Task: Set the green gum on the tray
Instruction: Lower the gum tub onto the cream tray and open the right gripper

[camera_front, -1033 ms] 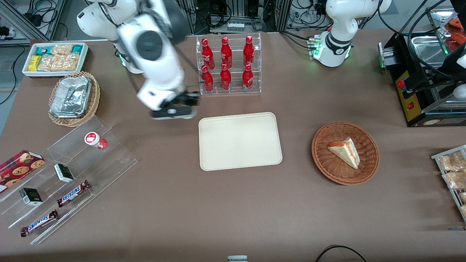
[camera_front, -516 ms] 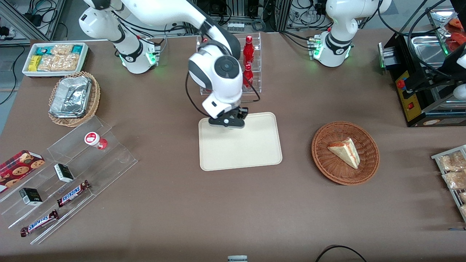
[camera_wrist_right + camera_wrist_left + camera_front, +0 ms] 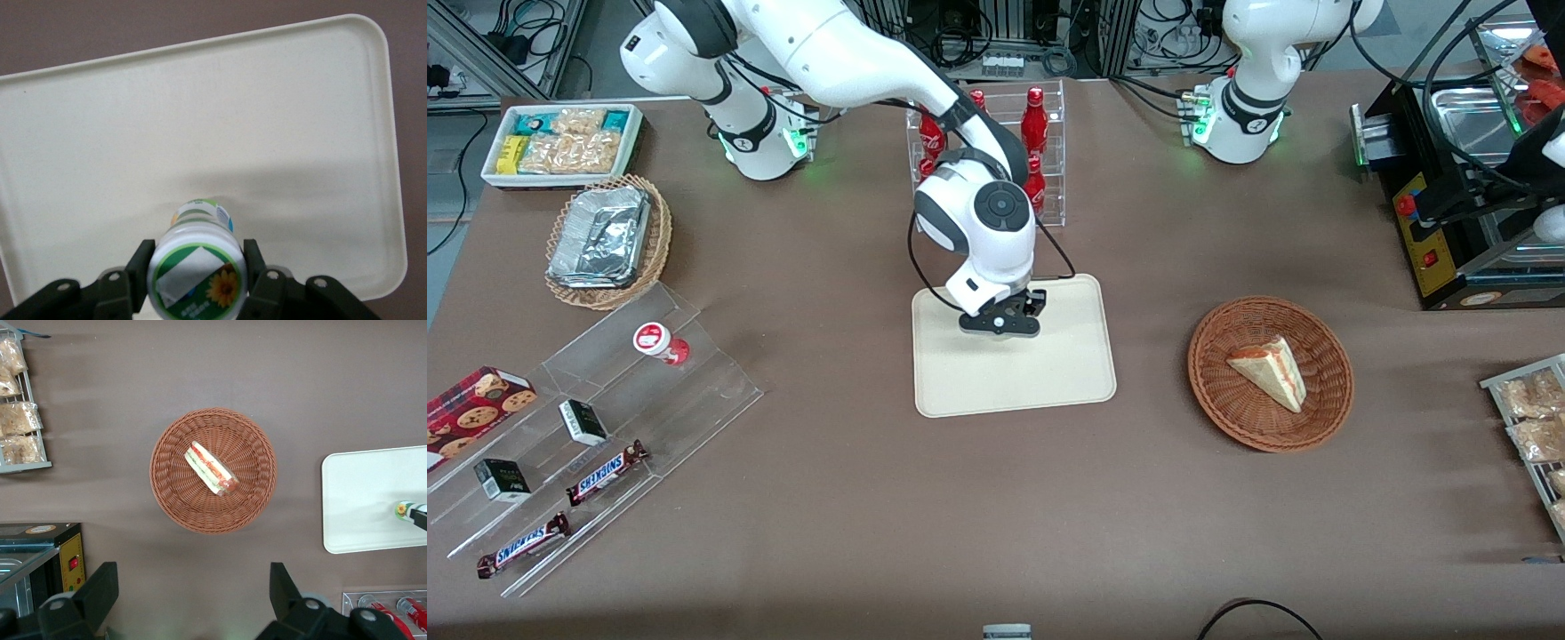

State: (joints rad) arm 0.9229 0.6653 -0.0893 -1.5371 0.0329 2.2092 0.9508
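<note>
Pincer (image 3: 195, 280): pinching the gum (image 3: 197, 263) by its sides; above the tray (image 3: 1049, 378), near its edge toward the bottle rack (image 3: 1049, 151)
Gum: held, lid up; not yet down
Risk: release from height; it may topple, roll off the low rim onto the surface (image 3: 871, 516)

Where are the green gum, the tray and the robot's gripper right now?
green gum (image 3: 195, 272): right wrist view, on its lid.
tray (image 3: 1049, 373): front view, on its bare floor.
gripper (image 3: 1003, 322): front view, above the tray, between its fingertips.
</note>
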